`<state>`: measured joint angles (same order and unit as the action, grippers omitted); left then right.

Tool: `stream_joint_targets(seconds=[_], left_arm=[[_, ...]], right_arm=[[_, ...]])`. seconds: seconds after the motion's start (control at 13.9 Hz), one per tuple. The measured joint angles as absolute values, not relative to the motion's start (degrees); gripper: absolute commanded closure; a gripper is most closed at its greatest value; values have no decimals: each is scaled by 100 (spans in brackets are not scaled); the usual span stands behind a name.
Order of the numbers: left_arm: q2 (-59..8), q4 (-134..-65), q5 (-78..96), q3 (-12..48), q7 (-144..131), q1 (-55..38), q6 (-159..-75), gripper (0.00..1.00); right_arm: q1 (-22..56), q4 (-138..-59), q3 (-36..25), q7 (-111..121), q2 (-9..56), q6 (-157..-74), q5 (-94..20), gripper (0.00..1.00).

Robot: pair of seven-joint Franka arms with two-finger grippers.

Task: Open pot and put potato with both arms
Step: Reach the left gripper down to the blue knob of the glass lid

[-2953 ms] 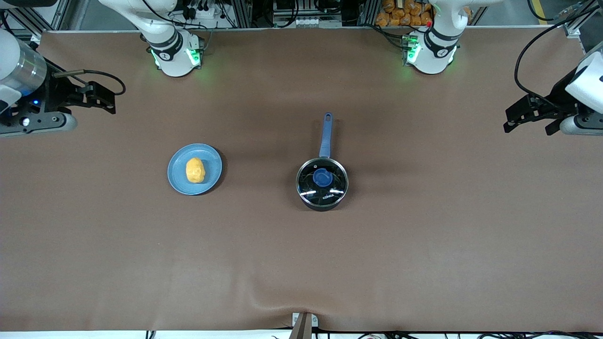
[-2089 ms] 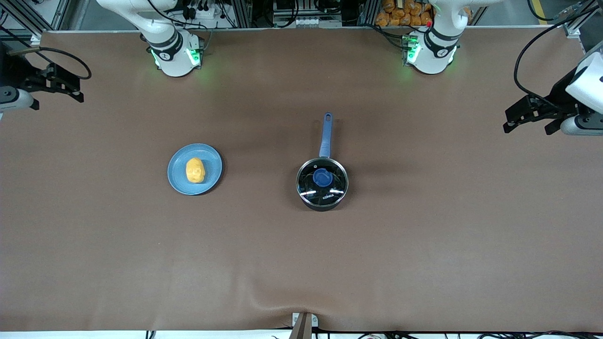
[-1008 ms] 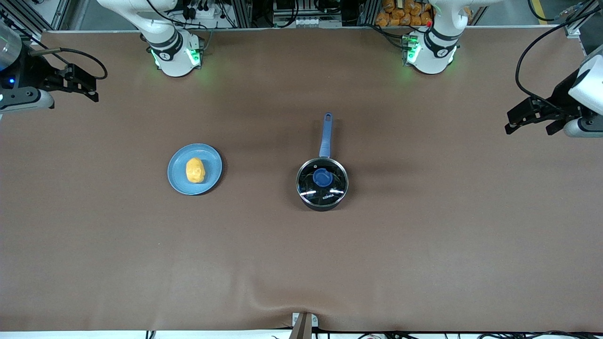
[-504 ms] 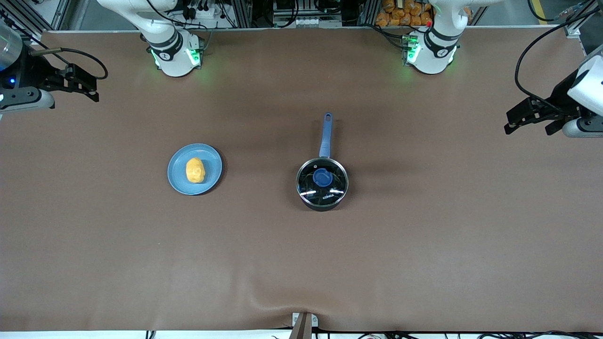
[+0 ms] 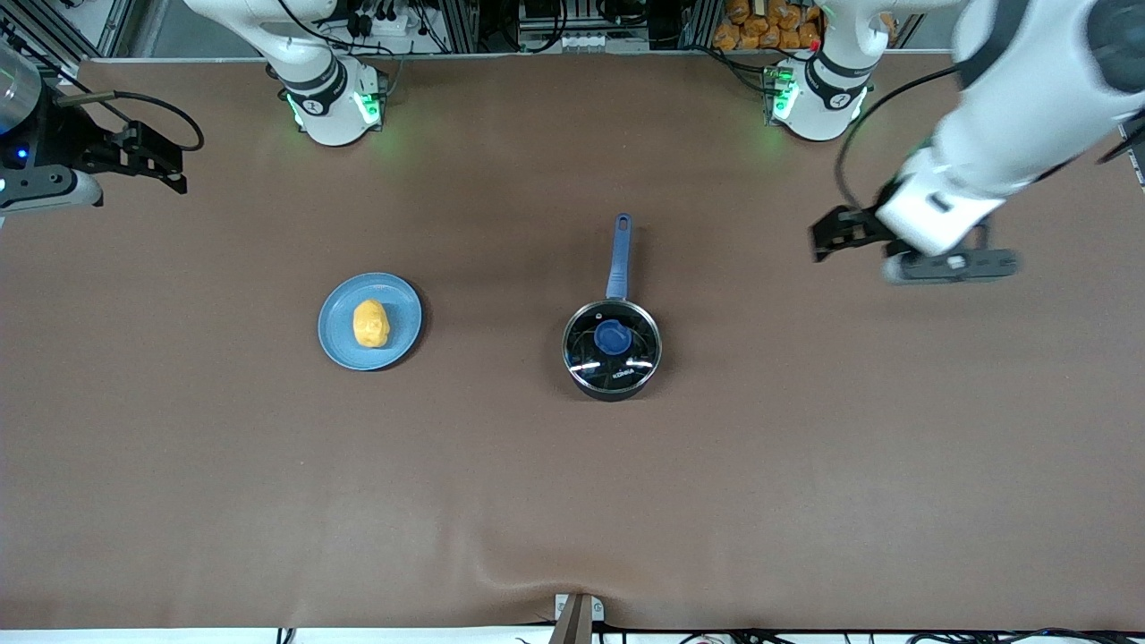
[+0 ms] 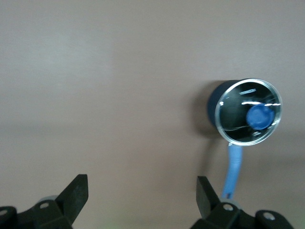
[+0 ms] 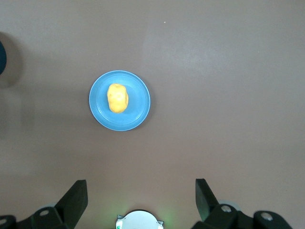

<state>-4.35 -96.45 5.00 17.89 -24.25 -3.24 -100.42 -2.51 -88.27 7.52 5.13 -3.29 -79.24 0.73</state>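
**Left arm swings in toward the covered pot**

The pot (image 5: 612,351) sits mid-tabletop (image 5: 572,501) with its glass lid (image 5: 613,343) on, the blue knob (image 5: 613,337) at the centre. Its long handle (image 5: 618,255) points straight away from the front camera, toward the robot bases. The left claw (image 5: 827,237) hangs above bare tabletop toward the left arm's end, fingers spread wide and empty. From it the pot lies toward the middle of the tabletop and a little nearer the front camera; in the left wrist view the lid (image 6: 248,111) and knob (image 6: 260,117) already show off to one side of its open fingers. This is clearly the nearer arm for the lid.

The potato (image 5: 370,324) rests on the light-blue plate (image 5: 401,309), toward the right arm's end. The right claw (image 5: 148,152) waits high near that end's edge, released and holding nothing, with the plate (image 7: 138,114) and potato (image 7: 117,98) centred in its wrist view.

Compared with half a second earlier, the left arm has swept well inward from the tabletop's edge, closing much of the gap to the pot. The right arm, pot, lid, plate and potato have not moved.
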Motion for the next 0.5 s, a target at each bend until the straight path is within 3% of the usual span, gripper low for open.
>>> stream_joint_targets(seconds=[0.22,0.5], left_arm=[[-1065,-9576,480,2008,-3329,-873,-10538,0],[-2168,-8938,-67,2006,-4593,-1687,-10835,0]], right_arm=[[-254,-8828,752,513,-329,-7911,73,0],[-289,-8829,735,512,-329,-7819,73,0]])
